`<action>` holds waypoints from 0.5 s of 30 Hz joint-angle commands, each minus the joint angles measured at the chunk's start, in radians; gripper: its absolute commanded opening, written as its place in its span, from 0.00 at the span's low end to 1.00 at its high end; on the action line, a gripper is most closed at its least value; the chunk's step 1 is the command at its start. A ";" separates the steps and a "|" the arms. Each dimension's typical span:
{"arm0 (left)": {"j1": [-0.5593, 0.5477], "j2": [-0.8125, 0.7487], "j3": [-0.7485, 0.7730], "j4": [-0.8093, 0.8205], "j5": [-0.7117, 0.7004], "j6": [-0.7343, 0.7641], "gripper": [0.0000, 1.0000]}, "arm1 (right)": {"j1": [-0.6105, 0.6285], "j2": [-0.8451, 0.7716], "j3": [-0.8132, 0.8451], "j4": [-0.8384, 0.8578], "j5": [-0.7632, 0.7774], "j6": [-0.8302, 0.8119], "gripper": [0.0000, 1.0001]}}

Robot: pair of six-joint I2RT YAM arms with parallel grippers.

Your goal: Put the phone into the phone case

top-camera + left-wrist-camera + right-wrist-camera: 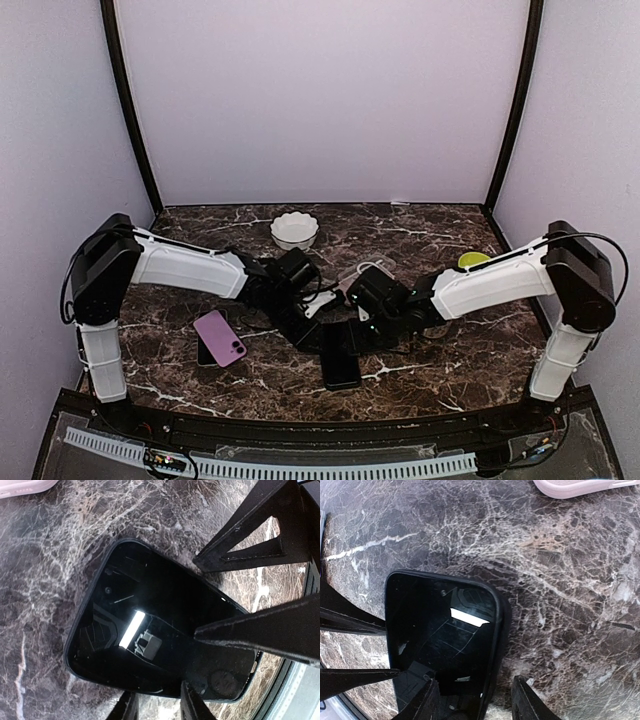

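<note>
A black phone [340,358] lies face up on the marble table, with a thick black rim around its glass in the right wrist view [440,630]. It also shows in the left wrist view [150,625]. My left gripper [316,335] is open at the phone's far end, one finger over the glass and one past its edge [157,707]. My right gripper [360,332] is open at the same end. It straddles the phone's side edge [475,702], with one finger over the screen and one over bare table. A purple case [220,337] lies to the left. A pale clear case [366,271] lies behind the grippers.
A white scalloped bowl [294,230] stands at the back centre. A yellow-green object [472,260] sits by the right arm. The pale case edge shows at the top of both wrist views [22,485] [575,487]. The two grippers' fingers nearly touch.
</note>
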 commanded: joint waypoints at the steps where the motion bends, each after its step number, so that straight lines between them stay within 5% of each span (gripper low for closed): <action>1: -0.040 0.071 0.031 -0.061 0.081 0.042 0.26 | -0.005 -0.005 -0.018 -0.012 0.014 -0.002 0.49; 11: -0.039 0.121 -0.017 -0.147 -0.052 0.004 0.19 | 0.038 -0.027 0.038 -0.192 0.170 0.039 0.57; 15: -0.009 0.024 0.002 -0.093 0.069 -0.048 0.18 | 0.086 -0.020 0.136 -0.302 0.271 0.063 0.72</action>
